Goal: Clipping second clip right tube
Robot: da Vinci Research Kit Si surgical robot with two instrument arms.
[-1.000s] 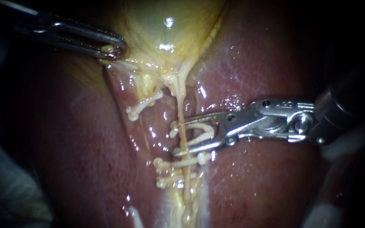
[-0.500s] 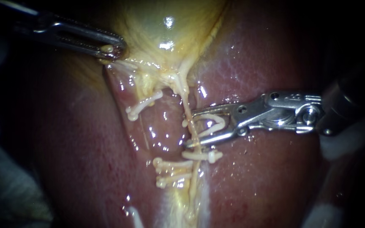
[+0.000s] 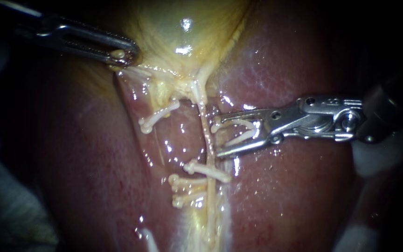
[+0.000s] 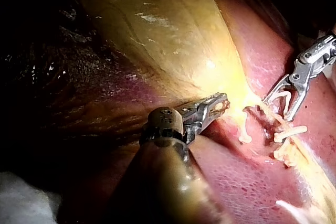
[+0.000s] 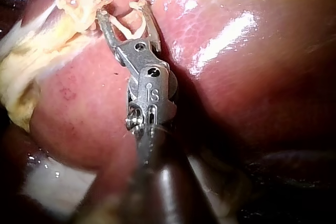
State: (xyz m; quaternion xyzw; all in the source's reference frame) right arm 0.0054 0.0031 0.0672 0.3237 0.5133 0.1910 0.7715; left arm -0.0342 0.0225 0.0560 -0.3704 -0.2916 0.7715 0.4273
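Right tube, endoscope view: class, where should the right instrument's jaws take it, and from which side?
Take the bare stretch of the right tube above the clip on it, from the view's right. The tube runs straight and vertical there, so the right instrument's jaws, holding a loaded clip, would cross it squarely.

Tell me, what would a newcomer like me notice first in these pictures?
The shiny metal right instrument stands out at the middle of the endoscope view, its jaws carrying an open white clip just beside the thin pale tube. Below it a closed white clip crosses that tube. At the upper left, the slim metal left instrument grips the edge of the glistening yellow gallbladder.
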